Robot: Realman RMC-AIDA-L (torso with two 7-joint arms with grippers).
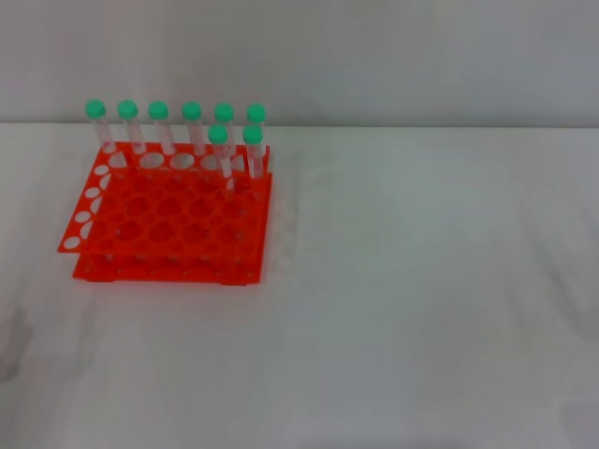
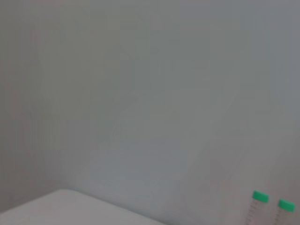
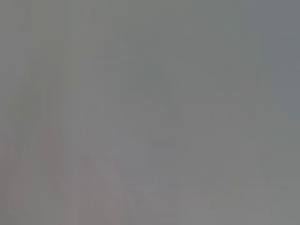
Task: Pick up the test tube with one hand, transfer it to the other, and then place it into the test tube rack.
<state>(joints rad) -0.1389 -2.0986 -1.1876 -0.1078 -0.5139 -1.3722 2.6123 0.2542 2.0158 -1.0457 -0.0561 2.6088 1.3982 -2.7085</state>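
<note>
The orange-red test tube rack [image 1: 168, 217] stands on the white table at the far left in the head view. Several clear test tubes with green caps [image 1: 191, 111] stand upright in its back rows, two of them [image 1: 218, 136] one row nearer. No loose tube lies on the table. Two green-capped tube tops [image 2: 260, 197] show in the left wrist view against the grey wall. Neither gripper shows in any view. The right wrist view shows only plain grey.
The white table [image 1: 421, 281] stretches to the right and front of the rack. A grey wall [image 1: 374, 56] rises behind the table's back edge. A faint dark smudge [image 1: 14, 341] marks the table at the left edge.
</note>
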